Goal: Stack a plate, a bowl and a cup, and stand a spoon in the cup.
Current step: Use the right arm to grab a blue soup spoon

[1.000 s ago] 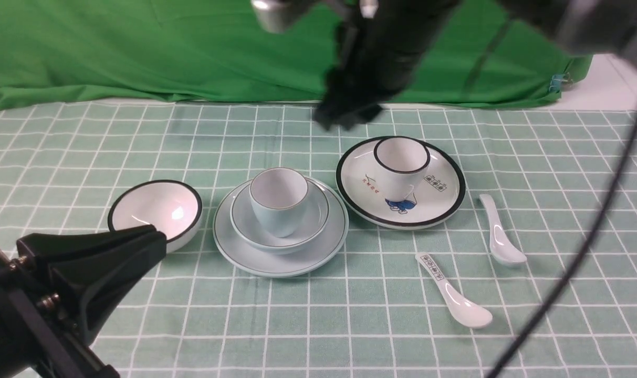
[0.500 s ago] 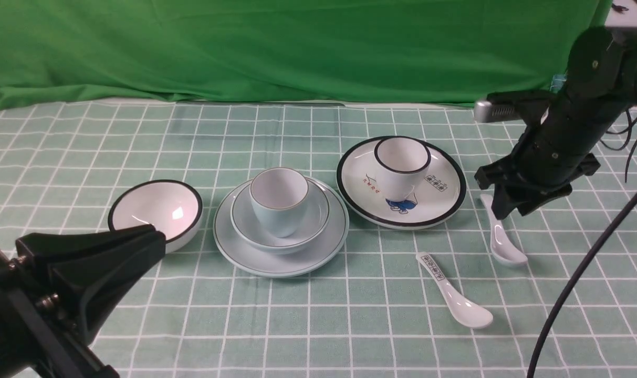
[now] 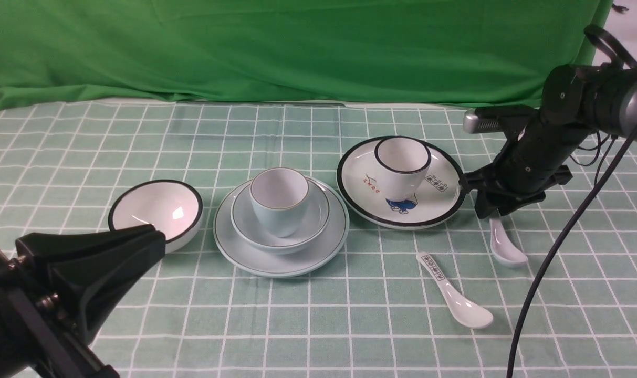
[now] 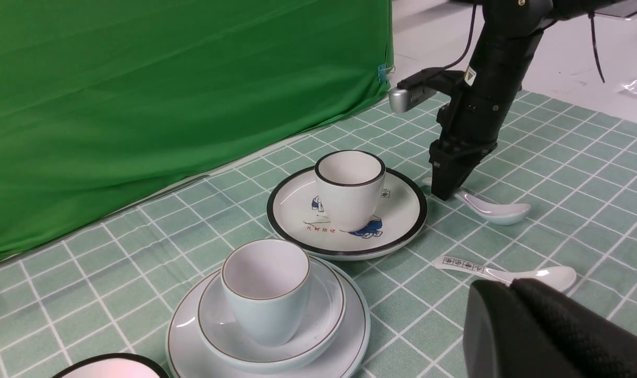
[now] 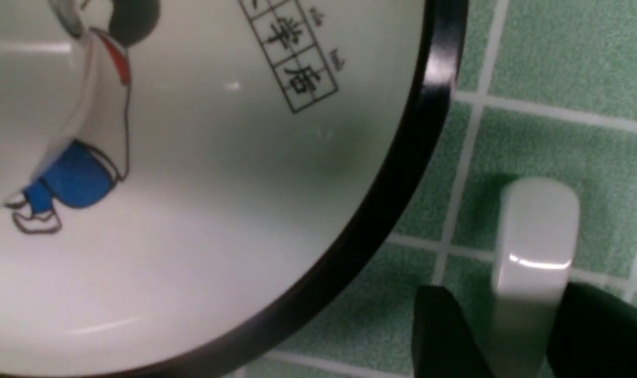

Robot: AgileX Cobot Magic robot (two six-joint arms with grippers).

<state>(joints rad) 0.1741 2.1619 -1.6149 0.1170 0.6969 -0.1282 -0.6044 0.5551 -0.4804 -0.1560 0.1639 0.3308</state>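
Bracketing the plain white glossy ceramic spoon [image 3: 504, 247] with our right gripper [image 3: 490, 213], we cannot tell whether it pinches.

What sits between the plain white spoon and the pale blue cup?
In the front view, the black-rimmed white plate holding a black-rimmed white cup edges into that stretch; the rest is the pale blue cup's own bowl and saucer, then bare green checked cloth.

Handle end of spoon [image 3: 507, 252] hidden behind right claw [image 3: 489, 212], black-rimmed bowl [image 3: 155, 207] partly behind left claw [image 3: 149, 237], itself cropped
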